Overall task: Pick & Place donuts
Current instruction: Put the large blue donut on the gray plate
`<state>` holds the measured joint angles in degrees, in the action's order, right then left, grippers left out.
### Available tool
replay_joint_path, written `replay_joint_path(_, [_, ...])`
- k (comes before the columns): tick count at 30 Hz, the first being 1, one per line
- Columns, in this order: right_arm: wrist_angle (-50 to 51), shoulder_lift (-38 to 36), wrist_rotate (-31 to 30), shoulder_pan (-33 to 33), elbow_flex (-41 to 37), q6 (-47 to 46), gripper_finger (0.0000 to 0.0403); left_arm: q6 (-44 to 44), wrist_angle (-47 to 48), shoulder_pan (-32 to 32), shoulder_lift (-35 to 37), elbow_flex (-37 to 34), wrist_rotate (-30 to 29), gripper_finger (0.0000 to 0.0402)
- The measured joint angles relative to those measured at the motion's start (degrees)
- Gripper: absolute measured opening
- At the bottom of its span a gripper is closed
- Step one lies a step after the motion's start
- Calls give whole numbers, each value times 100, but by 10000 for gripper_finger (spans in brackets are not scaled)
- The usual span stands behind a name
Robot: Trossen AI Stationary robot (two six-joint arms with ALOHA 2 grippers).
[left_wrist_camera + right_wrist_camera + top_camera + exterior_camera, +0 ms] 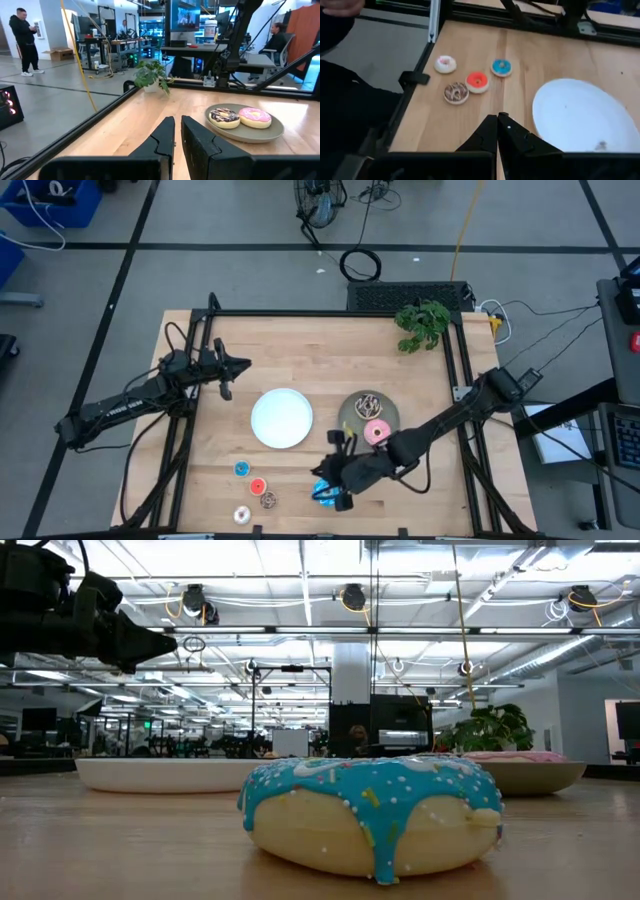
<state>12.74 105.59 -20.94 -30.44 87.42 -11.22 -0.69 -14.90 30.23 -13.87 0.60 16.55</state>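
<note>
blue sprinkled donut [372,815] rests on wooden surface [300,360]; right tool [497,122] pressed together; left tool [178,131] nearly closed; no readable writing.

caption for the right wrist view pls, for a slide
Shut right gripper above the wood table, four tiny donuts and the white plate ahead.

grey floor [240,220] | ceiling strip lights [300,630] | desks w/ monitors [187,17]

On my wooden table [420,390] lie a white plate [281,418], a grey plate [352,413], a potted plant [423,323], a blue sprinkled donut [372,815] near the front edge, and four tiny donuts: blue [501,67], red [477,82], brown [456,93], white [445,63].
</note>
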Motion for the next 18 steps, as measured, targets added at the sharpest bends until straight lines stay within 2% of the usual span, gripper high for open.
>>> replay_joint_path(8, [2018, 923, 44, -29, 2010, 84, 0, -194, 15, -1, 0, 0, 267, 37])
replay_joint_path(10, [2456, 1264, 361, 125, 2411, -185, 0, -211, 17, -1, -1, 0, 268, 37])
replay_joint_path(14, [3007, 1828, 839, 312, 3009, -283, 0, -275, 28, 1, -2, 0, 423, 37])
replay_joint_path(18, [3098, 2009, 909, 249, 3110, -6, 0, -242, 50, 1, -2, 0, 445, 37])
